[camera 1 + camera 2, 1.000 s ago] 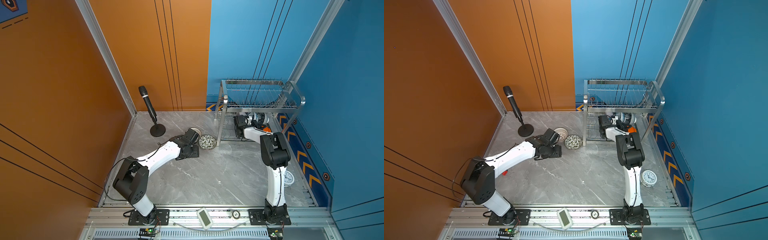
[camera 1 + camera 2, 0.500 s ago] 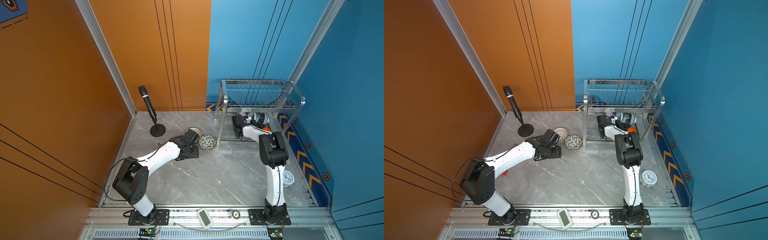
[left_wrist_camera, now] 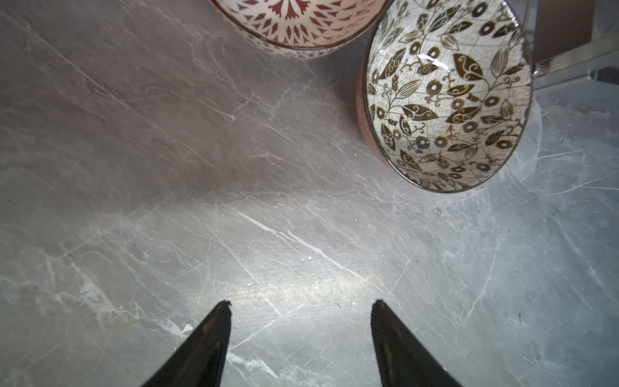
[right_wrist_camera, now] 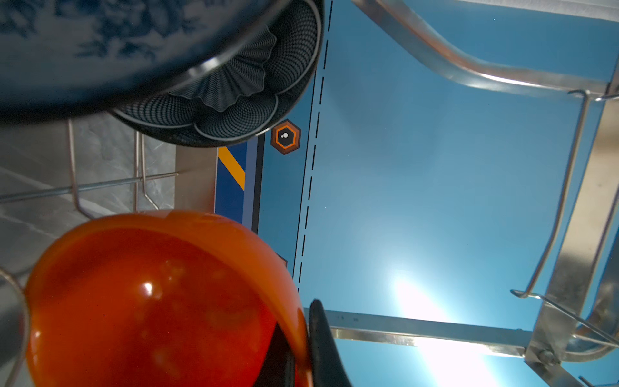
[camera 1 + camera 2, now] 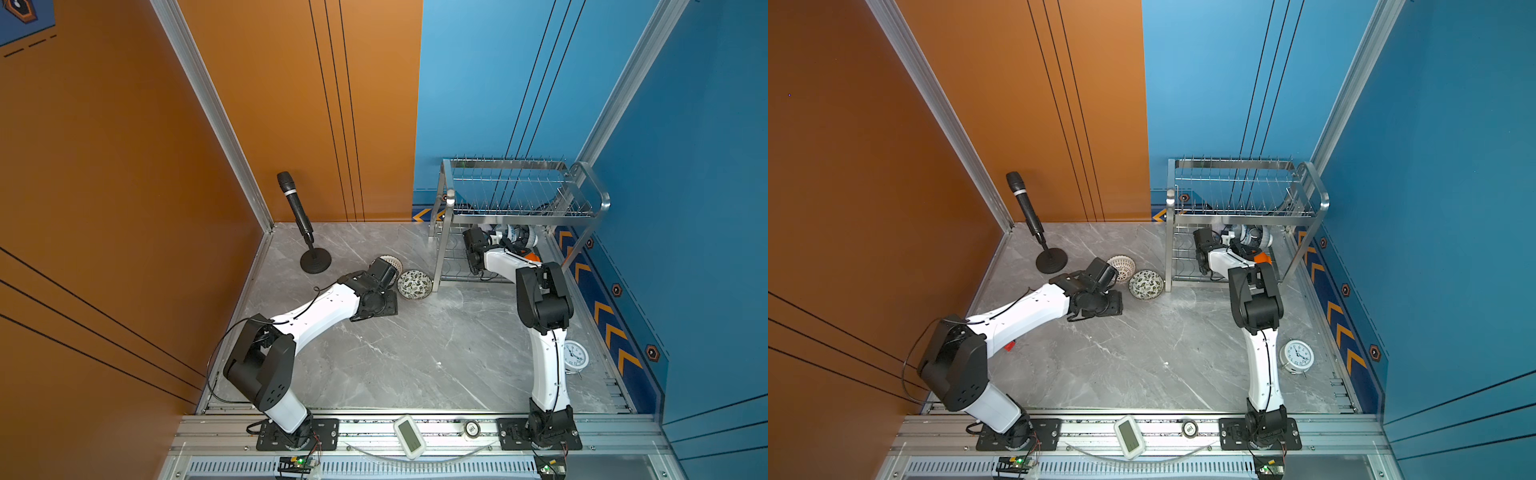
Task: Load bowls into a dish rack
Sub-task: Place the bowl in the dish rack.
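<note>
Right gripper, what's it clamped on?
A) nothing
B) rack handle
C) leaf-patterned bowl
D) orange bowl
D: in the right wrist view the right gripper pinches the rim of the orange bowl, one finger inside and one outside, within the dish rack.
</note>
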You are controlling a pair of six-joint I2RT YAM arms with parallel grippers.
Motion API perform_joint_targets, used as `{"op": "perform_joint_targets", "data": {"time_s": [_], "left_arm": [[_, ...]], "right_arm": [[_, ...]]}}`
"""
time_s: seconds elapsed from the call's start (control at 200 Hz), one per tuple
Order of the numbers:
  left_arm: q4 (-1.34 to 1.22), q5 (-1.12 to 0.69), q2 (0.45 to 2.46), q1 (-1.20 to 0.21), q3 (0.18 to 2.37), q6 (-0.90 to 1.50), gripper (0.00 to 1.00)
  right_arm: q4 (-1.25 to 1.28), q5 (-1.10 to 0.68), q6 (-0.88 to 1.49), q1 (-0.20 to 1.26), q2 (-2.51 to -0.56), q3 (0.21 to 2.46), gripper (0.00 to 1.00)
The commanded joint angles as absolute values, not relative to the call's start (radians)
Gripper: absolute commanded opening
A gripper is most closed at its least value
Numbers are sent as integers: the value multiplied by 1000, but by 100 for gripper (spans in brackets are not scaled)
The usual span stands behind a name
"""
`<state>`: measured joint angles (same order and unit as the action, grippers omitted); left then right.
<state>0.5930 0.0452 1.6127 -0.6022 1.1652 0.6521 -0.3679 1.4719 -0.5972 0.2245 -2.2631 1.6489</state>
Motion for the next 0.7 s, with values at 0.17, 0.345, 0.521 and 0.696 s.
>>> {"op": "perform_joint_targets", "data": {"time_s": [0.17, 0.345, 0.521, 0.696], "left_arm": [[605, 55, 1595, -600, 1164, 663, 68], [604, 55, 1598, -604, 1166, 666, 68], [604, 58, 1597, -607, 1167, 670, 68], [604, 64, 1593, -614, 1162, 673, 68]], "right_arm": [[-420, 1378, -597, 248, -2320, 1690, 5], [-431, 1377, -588, 246, -2317, 1690, 12], [-434, 1375, -586, 246, -2316, 1693, 18], [-436, 1376, -585, 245, -2311, 1691, 27]]}}
